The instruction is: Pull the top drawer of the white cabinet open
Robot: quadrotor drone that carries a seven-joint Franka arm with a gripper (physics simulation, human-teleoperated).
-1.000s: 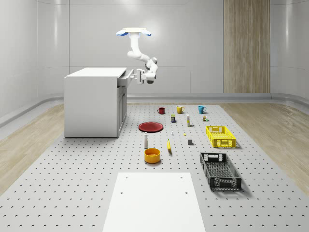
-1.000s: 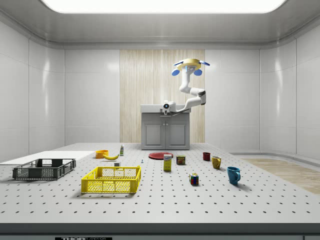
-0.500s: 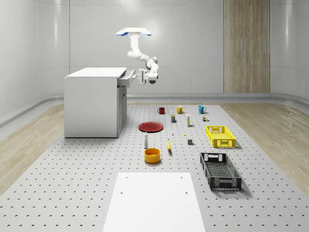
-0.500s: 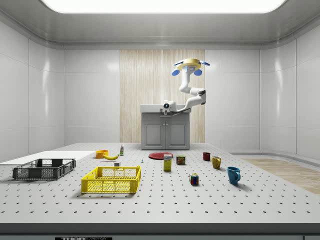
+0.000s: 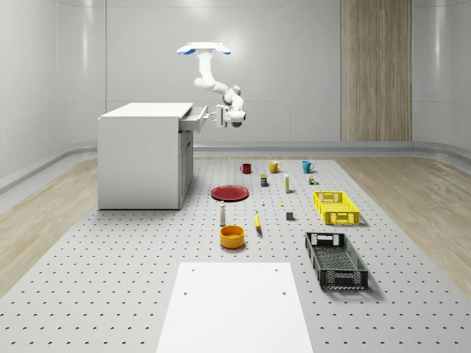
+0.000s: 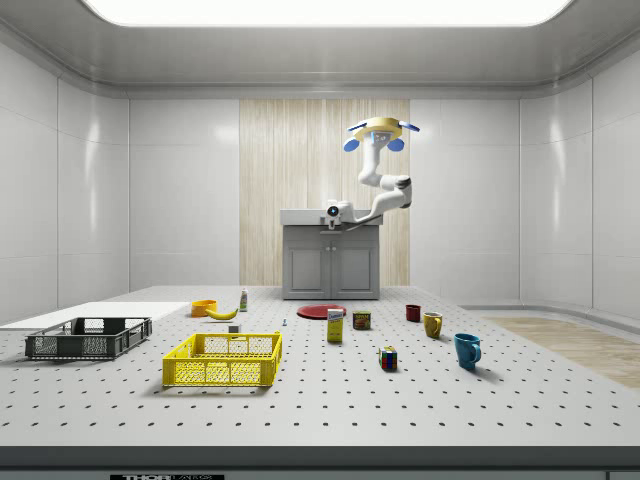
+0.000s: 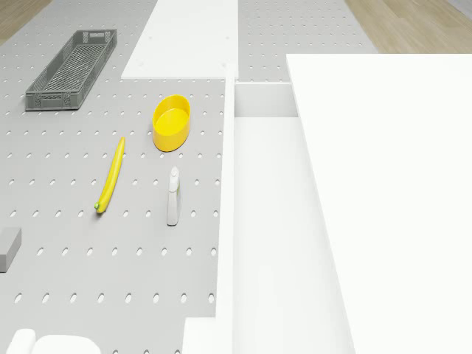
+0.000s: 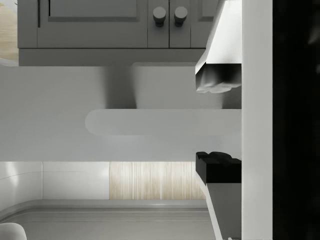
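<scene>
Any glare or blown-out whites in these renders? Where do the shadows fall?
Side view: the ceiling light panel is blown out. Drone view: the white cabinet top and the top drawer blend, edges faint. Whole-scene view: soft shadow beside the black crate. Wrist view: soft shadow on the drawer front by the drawer handle.

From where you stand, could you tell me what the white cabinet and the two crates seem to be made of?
White cabinet: probably painted wood or laminate; flat, matte, uniform panels. Yellow crate and black crate: likely moulded plastic; lattice walls in one even colour. These are renders, so it is only a guess.
</scene>
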